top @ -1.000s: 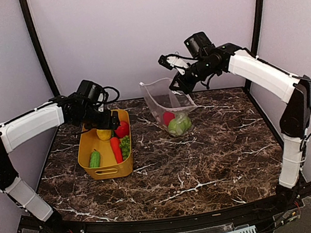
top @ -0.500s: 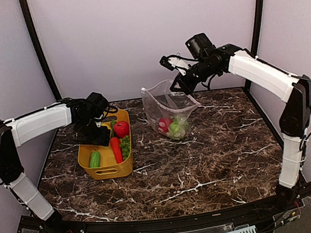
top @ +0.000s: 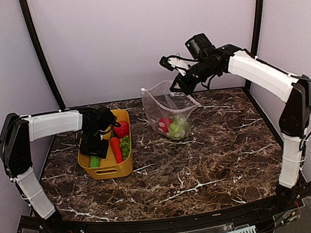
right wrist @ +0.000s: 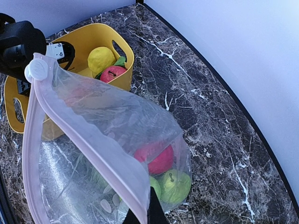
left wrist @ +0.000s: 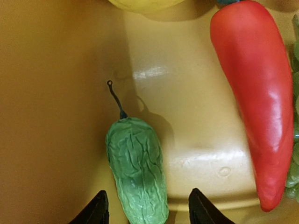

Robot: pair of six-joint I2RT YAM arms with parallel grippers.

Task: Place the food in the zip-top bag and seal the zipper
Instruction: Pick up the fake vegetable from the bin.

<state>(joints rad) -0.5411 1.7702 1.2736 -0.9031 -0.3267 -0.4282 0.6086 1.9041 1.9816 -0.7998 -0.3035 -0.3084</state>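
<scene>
My right gripper (top: 181,84) is shut on the pinkish zipper (right wrist: 88,149) edge of the clear zip-top bag (top: 168,106) and holds it up with its mouth open. A red apple (right wrist: 156,157) and green round fruits (right wrist: 175,185) lie in its bottom. My left gripper (left wrist: 147,210) is open, down inside the yellow basket (top: 88,163), its fingers either side of the near end of the green cucumber (left wrist: 138,172). The red chili pepper lies to its right. In the right wrist view a lemon (right wrist: 100,59) and a red apple (right wrist: 113,73) sit in the basket.
The basket stands on the marble table (top: 205,161) at the left, the bag at the back centre. Green grapes (top: 125,147) lie by the chili pepper in the basket. Dark upright posts (top: 38,51) frame the back corners.
My left gripper has swung from the far end of the basket toward its near end and dropped over the cucumber. The bag has shifted slightly and its contents have settled; the right gripper still holds it.
</scene>
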